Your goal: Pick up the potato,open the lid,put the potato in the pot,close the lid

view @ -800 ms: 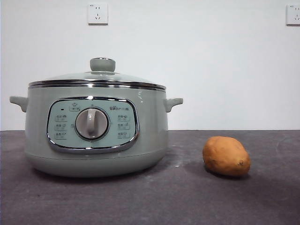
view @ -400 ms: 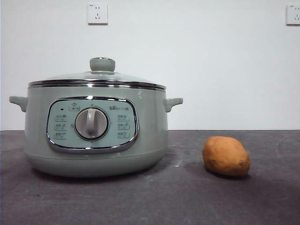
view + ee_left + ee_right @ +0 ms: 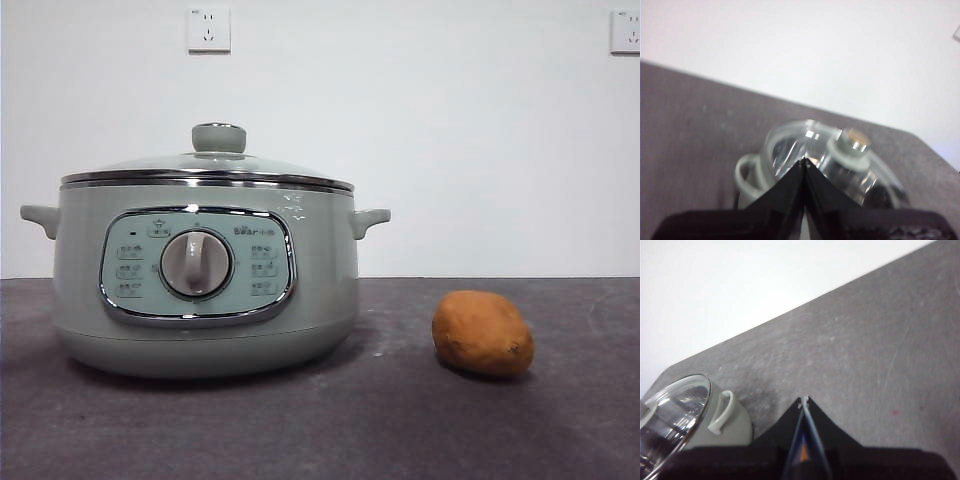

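Nearest in the front view: dark grey table (image 3: pixel 400 420), bare foreground. On it, the potato (image 3: pixel 482 333), orange-brown, lying on its side with a small dark spot low at one end. Well apart from it, on the same table, the pot (image 3: pixel 205 290), sage green, upright, control panel and round dial (image 3: pixel 196 264) facing forward, a small handle (image 3: pixel 368 220) at each side. Seated on the pot's chrome rim, the lid (image 3: pixel 205 165), glass dome with a pale green knob (image 3: pixel 219 137) upright on top. Behind, a white wall with two sockets (image 3: pixel 208 29) high up. No arm visible in the front view.

Left gripper (image 3: pixel 805 162): jaws pressed together to a point, holding nothing, raised above the pot. Just beyond the tips, the lid (image 3: pixel 790 150) and its knob (image 3: pixel 852 145), not touched; a pot handle (image 3: pixel 742 175) to one side below the jaws.

Right gripper (image 3: pixel 805 400): jaws pressed together, empty, raised over bare table (image 3: pixel 865 340). Pot (image 3: pixel 725 432) off to one side of the tips, with lid edge (image 3: pixel 672 405) and one handle (image 3: pixel 722 415) showing. A bit of the potato seen between the fingers in the right wrist view.
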Motion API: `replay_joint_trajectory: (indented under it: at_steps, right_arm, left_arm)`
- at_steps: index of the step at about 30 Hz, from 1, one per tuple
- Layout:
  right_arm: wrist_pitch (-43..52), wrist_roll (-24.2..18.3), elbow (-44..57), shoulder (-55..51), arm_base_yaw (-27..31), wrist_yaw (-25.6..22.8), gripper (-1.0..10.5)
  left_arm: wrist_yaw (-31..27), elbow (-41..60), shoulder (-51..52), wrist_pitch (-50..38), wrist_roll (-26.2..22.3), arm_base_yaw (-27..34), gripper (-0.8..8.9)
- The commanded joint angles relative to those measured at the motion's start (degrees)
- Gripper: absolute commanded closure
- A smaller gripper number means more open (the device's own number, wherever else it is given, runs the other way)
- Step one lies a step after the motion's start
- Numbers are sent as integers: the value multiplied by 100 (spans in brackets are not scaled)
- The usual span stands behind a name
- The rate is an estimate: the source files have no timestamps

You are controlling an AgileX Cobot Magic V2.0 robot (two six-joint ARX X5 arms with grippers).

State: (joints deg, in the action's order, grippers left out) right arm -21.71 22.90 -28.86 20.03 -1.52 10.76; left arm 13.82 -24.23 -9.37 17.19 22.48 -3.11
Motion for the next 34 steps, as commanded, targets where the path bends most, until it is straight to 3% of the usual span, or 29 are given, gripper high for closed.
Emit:
replay_joint_trajectory:
  at_steps: [1,5,13,15,18,19,21,28,30,34]
  right_arm:
    - [-118,-511,-522,437,-4,186,954]
    - [-433,-776,-1276,1117,-4,686,948]
    - [-905,-1222,-2282,2273,-4,2162,936]
    - [-907,-1250,-2363,2476,-4,2411,827]
    - [-911,-1246,-2396,2688,-7,2422,529]
    - [-925,-1246,-2396,2745,-7,2420,458]
    - [-999,-1246,-2396,2835,-9,2420,403]
    - [-1143,-1237,-2446,3077,-216,2310,408]
    - [-1231,-1226,-2553,3222,-479,2000,409]
    - [-1460,-1228,-2811,3676,-1220,940,409]
  left_arm:
    - [22,-415,-256,-35,-166,20,820]
    - [293,-1080,-852,90,-212,20,820]
    - [1233,-2310,-2291,933,-822,20,810]
    - [1427,-2540,-2634,1069,-929,17,723]
    - [1635,-2767,-3045,1119,-918,17,435]
    - [1663,-2817,-3154,1119,-916,17,392]
    - [1700,-2907,-3355,1119,-916,4,386]
    - [1799,-3040,-3703,1032,-920,-94,387]
    - [1790,-3053,-3713,984,-920,-111,387]
    - [1790,-3058,-3711,863,-920,-109,387]
